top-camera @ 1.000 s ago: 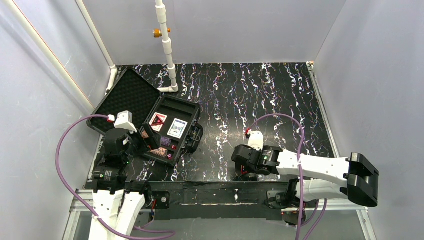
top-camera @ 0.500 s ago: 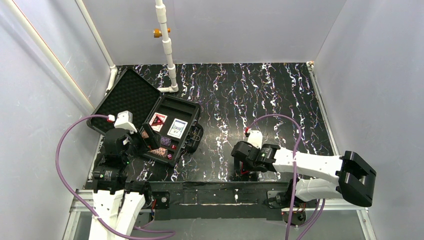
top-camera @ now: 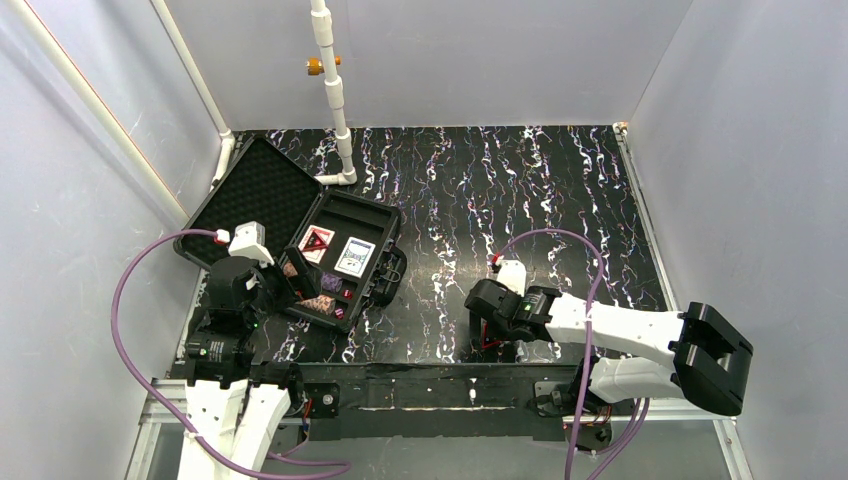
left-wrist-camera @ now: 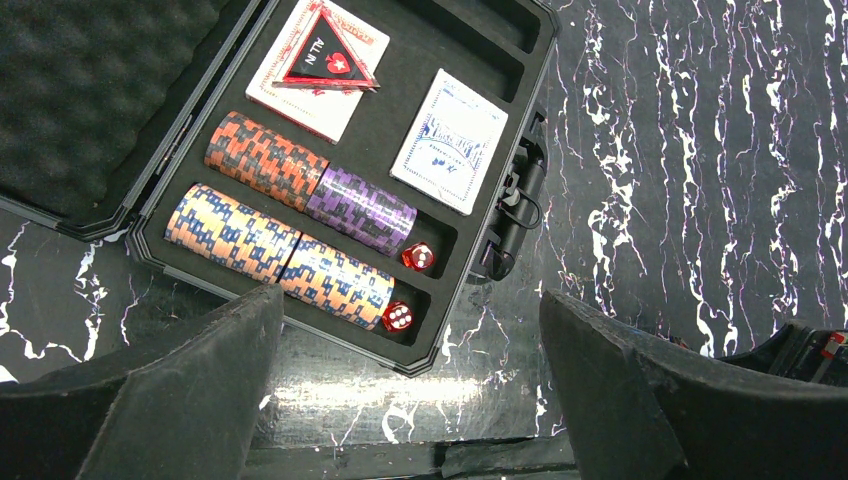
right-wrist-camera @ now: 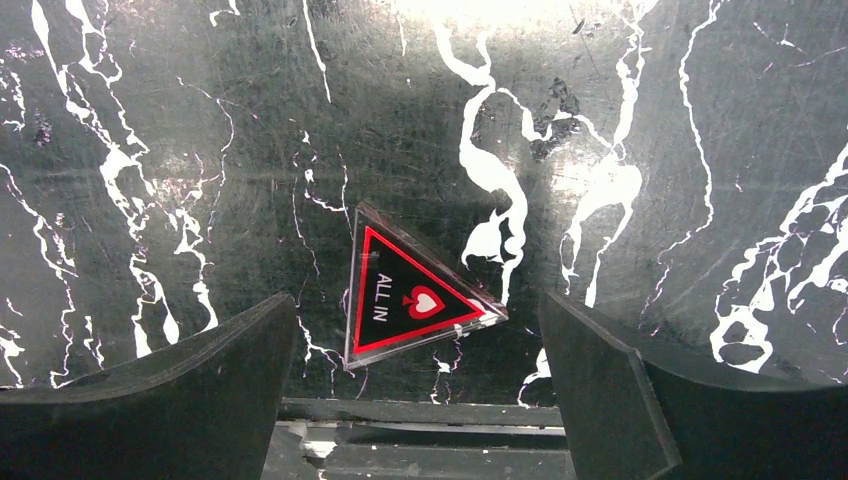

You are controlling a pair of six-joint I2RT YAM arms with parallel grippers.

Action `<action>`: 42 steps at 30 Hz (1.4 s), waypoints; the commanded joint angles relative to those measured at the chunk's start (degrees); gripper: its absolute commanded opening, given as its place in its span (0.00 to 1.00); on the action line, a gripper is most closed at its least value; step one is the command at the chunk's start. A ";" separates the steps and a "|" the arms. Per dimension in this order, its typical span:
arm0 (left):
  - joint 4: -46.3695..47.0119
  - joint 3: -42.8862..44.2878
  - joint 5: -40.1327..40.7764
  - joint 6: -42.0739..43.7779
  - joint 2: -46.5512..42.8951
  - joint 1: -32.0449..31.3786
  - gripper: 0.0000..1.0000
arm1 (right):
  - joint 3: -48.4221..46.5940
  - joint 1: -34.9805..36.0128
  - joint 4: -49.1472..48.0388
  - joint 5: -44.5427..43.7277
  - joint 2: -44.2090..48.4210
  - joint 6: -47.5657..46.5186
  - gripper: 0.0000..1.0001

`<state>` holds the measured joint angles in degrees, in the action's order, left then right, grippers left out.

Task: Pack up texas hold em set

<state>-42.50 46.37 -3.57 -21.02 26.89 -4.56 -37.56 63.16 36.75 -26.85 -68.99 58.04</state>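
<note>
One black case (top-camera: pixel 255 195) lies open by the left edge of the tabletop (top-camera: pixel 520 190), holding chip stacks (left-wrist-camera: pixel 235 232), a red deck (left-wrist-camera: pixel 320 108) topped by a triangle (left-wrist-camera: pixel 325 55), a blue deck (left-wrist-camera: pixel 450 140) and two dice (left-wrist-camera: pixel 418 257). The left hand (left-wrist-camera: pixel 410 320) hangs spread over its near rim. The right hand (right-wrist-camera: pixel 415 305), also spread, brackets a second triangle (right-wrist-camera: pixel 400 295) lying at the near edge.
</note>
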 commanded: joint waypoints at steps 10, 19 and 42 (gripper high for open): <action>-0.74 -0.12 0.32 0.71 0.07 0.24 0.99 | 0.01 -0.40 0.22 1.94 -1.45 0.40 0.98; -0.74 -0.15 0.40 0.71 -0.25 0.25 0.99 | 0.38 -0.36 -1.14 5.47 -2.68 -0.74 0.98; -0.74 -0.14 0.50 0.70 -0.61 0.24 0.99 | 0.24 -1.02 -1.14 4.62 -5.11 0.19 0.94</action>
<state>-42.52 46.37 -3.57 -20.99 26.79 -4.56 -37.58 62.54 35.97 -21.08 -73.87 57.63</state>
